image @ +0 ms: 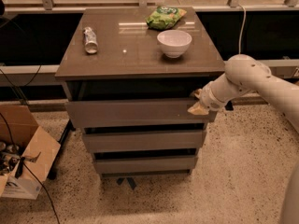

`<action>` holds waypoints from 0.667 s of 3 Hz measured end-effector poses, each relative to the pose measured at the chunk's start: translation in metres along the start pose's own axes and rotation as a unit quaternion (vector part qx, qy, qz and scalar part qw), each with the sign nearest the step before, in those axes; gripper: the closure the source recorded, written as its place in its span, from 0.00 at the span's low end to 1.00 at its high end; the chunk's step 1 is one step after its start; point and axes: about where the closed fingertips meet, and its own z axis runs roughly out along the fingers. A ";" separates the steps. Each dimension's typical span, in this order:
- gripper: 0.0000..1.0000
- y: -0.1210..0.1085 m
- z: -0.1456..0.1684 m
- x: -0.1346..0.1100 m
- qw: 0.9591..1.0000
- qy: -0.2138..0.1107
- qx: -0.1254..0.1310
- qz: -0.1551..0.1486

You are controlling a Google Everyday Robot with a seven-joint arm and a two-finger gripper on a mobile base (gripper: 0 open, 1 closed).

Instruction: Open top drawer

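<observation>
Top drawer [135, 112] sits directly under the tabletop [135, 55], its front standing proud of the two narrower fronts [144, 140] below, with a dark gap showing above its edge. My gripper [198, 102] is at the two o'clock corner of that front, against its top edge; I cannot tell whether it is clenched or released. I read the placement as forced. The front has no handle, so the upper lip looks like the only purchase, and the arm [252, 78] reaching in from three o'clock leaves the pull path free.

Outward on the tabletop, a white bowl [174, 42] stands at eleven o'clock from the gripper. A green snack bag [165, 17] lies at twelve beyond it, and a silvery can [89, 39] at nine. I cannot read the bag's printing, nor the mark on the cardboard box [28, 157] at the cabinet's eight o'clock.
</observation>
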 end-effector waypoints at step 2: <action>0.50 0.000 -0.002 -0.001 1.000 0.000 0.000 0.000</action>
